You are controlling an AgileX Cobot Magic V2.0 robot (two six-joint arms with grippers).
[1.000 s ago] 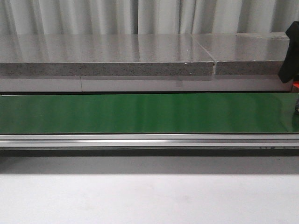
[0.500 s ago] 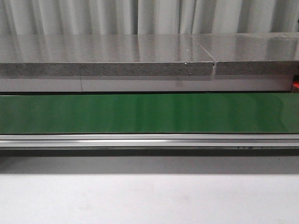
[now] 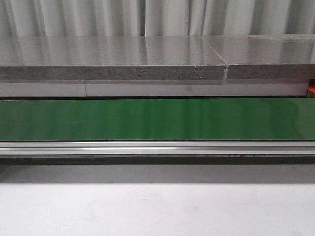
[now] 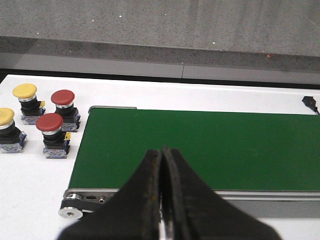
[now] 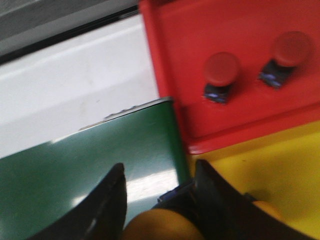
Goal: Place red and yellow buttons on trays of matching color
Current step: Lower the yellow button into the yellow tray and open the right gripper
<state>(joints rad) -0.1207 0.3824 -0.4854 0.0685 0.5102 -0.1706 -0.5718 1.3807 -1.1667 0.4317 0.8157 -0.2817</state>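
Starting at the left end of the green belt: 4 buttons stand upright on the white table just off the belt's end roller. There are 2 yellow buttons, one at the far corner of the cluster and one at the view's edge. With them are 2 red buttons, one farther back and one nearer, both close to the belt's end. All have glossy domed mushroom caps on dark, blocky bases. The left gripper hangs over the belt's near edge, its black fingers pressed together with nothing between them. That cluster lies off to its side, well apart.

Across the belt's smooth, faintly shiny matte surface, the front view shows no buttons and no arms at all.

At the right end, the right gripper straddles a yellow button, its orange-yellow cap between the dark fingers. They actually pinch it, though the picture is blurred. It is held up above the belt's last edge, with the yellow tray right beside it. Beyond that, the red tray, moulded plastic with a raised rim, already holds 2 red buttons: one inward, one outward. My read: the right arm is nearer, a short carry over the yellow rim.
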